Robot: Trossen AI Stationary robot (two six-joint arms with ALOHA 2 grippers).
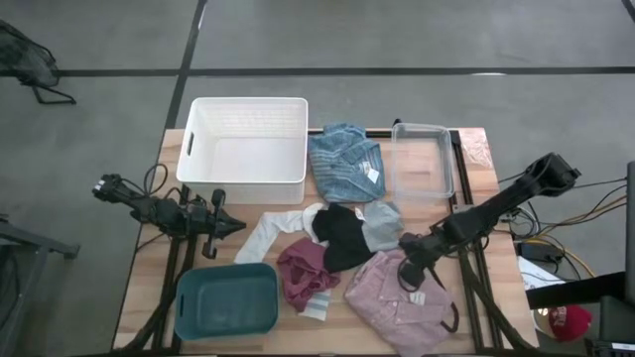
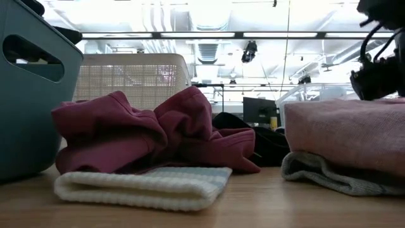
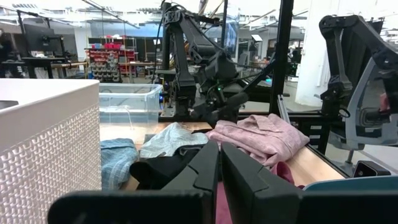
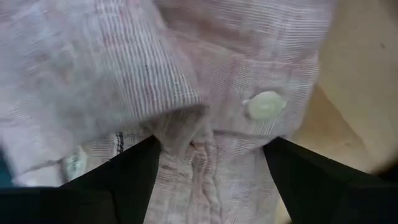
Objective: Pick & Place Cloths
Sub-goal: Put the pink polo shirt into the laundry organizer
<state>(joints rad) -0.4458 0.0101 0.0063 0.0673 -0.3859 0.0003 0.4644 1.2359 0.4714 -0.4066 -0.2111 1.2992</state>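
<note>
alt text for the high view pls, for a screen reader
The right gripper, fingers open, presses down on a pink shirt at the table's near right. The left gripper waits shut by a white basket; other cloths lie mid-table.

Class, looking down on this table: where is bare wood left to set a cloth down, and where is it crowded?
Bare wood shows left of the teal bin, between the teal bin and white basket, and beside the clear tub at the far right corner. The middle is crowded, from the blue striped shirt to the pink shirt.

Finely woven pink shirt, matt wooden table
</note>
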